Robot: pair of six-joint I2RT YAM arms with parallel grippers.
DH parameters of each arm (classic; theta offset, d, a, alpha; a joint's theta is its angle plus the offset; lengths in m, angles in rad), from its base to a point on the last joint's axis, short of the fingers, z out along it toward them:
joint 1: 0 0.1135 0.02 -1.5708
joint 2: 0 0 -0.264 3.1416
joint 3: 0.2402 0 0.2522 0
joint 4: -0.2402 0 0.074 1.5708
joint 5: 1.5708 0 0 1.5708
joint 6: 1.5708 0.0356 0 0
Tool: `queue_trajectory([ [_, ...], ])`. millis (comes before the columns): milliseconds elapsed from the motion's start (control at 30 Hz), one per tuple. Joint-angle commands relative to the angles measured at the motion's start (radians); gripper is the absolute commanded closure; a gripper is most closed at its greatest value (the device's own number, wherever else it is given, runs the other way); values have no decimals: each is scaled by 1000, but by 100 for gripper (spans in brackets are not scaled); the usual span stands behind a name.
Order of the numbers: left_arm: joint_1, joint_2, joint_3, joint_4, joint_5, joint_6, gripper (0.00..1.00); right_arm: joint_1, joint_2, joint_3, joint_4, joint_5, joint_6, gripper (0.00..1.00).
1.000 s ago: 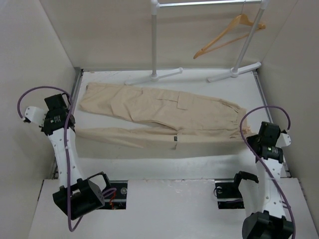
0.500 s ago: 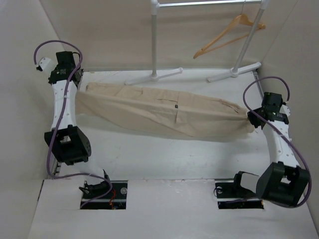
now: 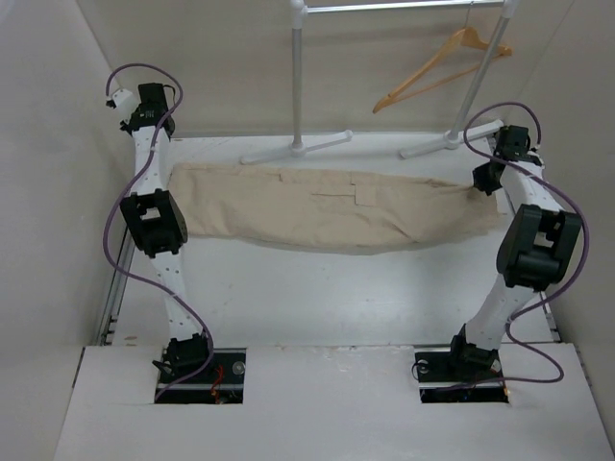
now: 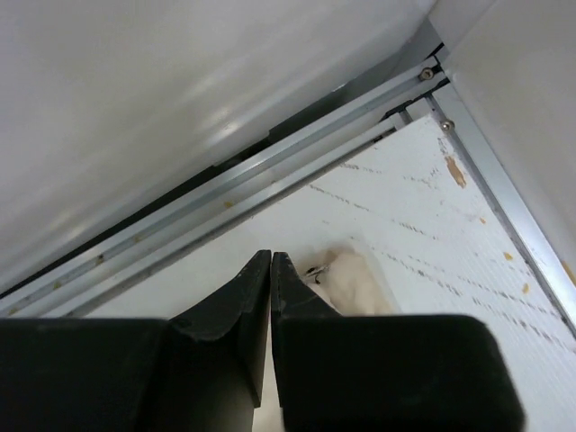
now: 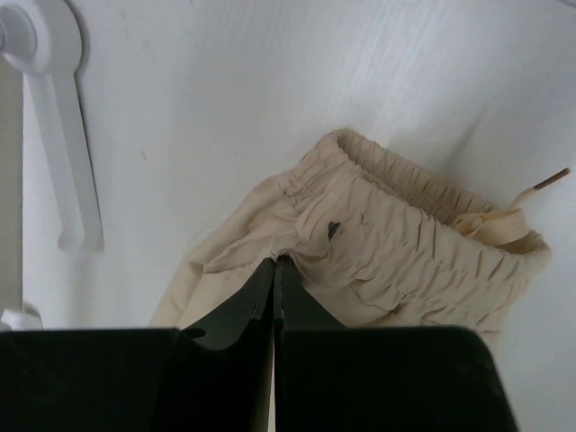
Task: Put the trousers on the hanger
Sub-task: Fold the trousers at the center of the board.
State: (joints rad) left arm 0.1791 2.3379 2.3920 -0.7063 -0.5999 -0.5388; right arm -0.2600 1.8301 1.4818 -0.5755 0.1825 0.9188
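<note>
Beige trousers (image 3: 327, 206) now hang farther back, stretched lengthwise.

Hanger (image 3: 437, 65) on rack (image 3: 298, 86), trousers (image 3: 327, 206) before it

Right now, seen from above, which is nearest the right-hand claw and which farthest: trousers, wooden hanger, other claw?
1. trousers: gripped by the right gripper.
2. hanger: hanging behind, right rear.
3. left gripper: opposite end, far left.
</note>
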Motion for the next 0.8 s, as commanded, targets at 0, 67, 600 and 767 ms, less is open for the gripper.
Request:
queue_trajectory([
  [0,0,41,90,59,-58,51,97,18,108,142,31,37,-17,95],
  [67,-2,63,101,137,-51,49,97,21,174,208,22,22,-15,96],
  [600,3,-622,-1037,427,238,-259,39,126,-230,-121,150,3,-61,18],
  [767,35,-782,-1370,502,392,-398,37,169,-425,-427,229,-8,-48,64],
])
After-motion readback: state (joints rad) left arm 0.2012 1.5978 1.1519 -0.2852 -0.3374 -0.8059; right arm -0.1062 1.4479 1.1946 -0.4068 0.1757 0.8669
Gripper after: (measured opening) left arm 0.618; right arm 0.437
